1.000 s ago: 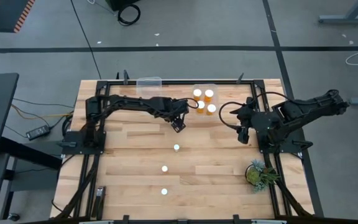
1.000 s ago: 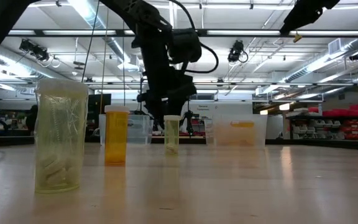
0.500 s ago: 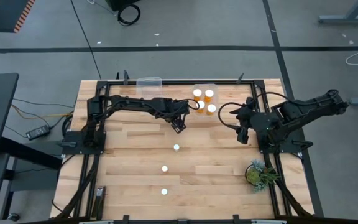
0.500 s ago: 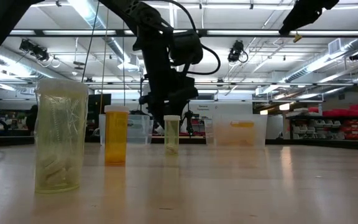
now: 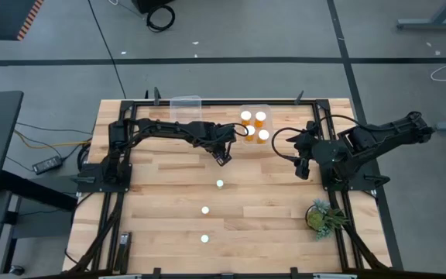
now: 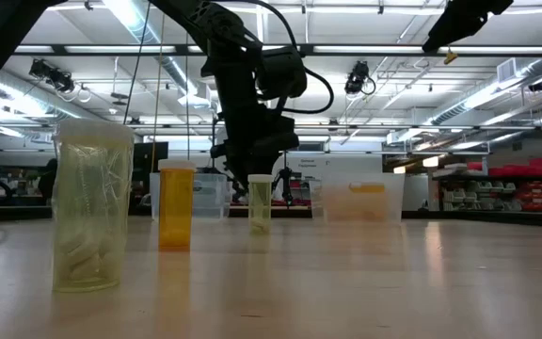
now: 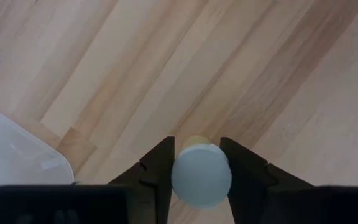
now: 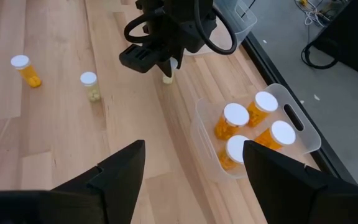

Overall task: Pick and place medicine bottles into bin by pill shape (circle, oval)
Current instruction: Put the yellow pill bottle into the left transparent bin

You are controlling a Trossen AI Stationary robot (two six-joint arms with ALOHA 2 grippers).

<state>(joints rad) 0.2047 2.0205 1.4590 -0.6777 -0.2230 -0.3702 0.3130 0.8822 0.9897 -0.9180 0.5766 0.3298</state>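
My left gripper stands at the table's far middle, pointing steeply down, shut on a small pale medicine bottle with a white cap. That bottle stands upright on the wood. Three more medicine bottles stand in a line toward the near edge. A clear bin at the far edge holds several capped bottles. A second clear bin sits to its left. My right gripper hangs open above the table's right side, with nothing between its fingers. My left gripper pinches the bottle's white cap at its rim between its two fingers, one on each side. The fingers come from above, slanting down. The bottle stays upright with its bottom on the table.
A small green potted plant stands near the right front corner. Black frame rails run along the table's left, right and far edges. Bare wood lies between the line of bottles and the plant.
My left gripper's fingers have drawn together around the bottle's cap while the arm kept its place. The bottle has not left the table.
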